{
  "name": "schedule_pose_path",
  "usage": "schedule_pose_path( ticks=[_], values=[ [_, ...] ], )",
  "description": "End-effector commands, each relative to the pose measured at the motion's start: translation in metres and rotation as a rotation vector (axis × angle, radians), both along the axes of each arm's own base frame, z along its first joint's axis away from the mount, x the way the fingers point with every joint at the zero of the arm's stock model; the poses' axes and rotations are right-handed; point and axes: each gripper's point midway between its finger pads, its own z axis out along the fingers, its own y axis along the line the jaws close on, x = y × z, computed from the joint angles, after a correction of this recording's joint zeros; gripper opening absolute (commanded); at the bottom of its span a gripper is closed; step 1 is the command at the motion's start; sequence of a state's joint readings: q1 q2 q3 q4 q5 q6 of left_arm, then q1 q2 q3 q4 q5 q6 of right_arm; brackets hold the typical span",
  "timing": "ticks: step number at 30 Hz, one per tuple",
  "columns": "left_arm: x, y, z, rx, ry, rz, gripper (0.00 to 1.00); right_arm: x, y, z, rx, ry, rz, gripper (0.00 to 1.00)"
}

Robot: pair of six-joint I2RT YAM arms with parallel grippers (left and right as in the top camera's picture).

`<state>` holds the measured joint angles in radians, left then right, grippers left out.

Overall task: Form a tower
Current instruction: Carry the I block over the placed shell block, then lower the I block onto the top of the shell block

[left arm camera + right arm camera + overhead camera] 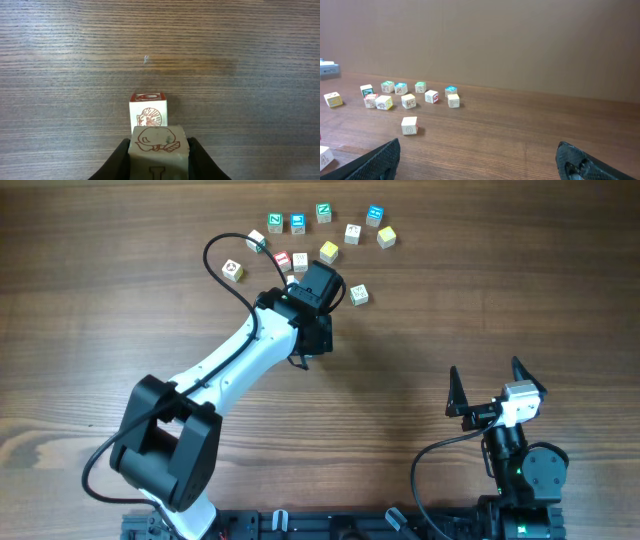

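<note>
My left gripper (159, 150) pinches a small wooden cube (159, 141) by its flat sides, light, stiff and likely a bit slick, just behind a red-trimmed cube (148, 111), with no tower standing yet and my right gripper (477, 146) spread wide.

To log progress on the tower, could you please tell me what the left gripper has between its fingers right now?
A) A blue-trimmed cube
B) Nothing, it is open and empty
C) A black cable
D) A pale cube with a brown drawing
D: the left wrist view shows the left gripper closed on a pale cube with a brown drawing on its face, close to a red-trimmed cube on the table.
</note>
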<state>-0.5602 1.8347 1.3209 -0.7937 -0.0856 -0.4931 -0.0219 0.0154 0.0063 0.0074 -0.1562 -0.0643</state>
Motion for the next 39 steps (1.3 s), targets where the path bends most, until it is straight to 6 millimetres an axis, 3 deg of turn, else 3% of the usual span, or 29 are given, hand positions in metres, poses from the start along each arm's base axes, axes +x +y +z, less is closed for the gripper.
schedule_pose_path(
  ticks=[1, 20, 39],
  values=[
    [0.002, 0.004, -0.010, 0.023, 0.002, 0.018, 0.10, -0.001, 0.001, 0.003, 0.014, -0.010, 0.008, 1.00],
    [0.006, 0.010, -0.024, 0.072, 0.004, 0.034, 0.13, -0.001, 0.001, 0.003, 0.014, -0.010, 0.008, 1.00],
    [0.008, 0.009, -0.024, 0.067, -0.005, 0.034, 0.19, -0.001, 0.001, 0.003, 0.014, -0.010, 0.008, 1.00]
  ],
)
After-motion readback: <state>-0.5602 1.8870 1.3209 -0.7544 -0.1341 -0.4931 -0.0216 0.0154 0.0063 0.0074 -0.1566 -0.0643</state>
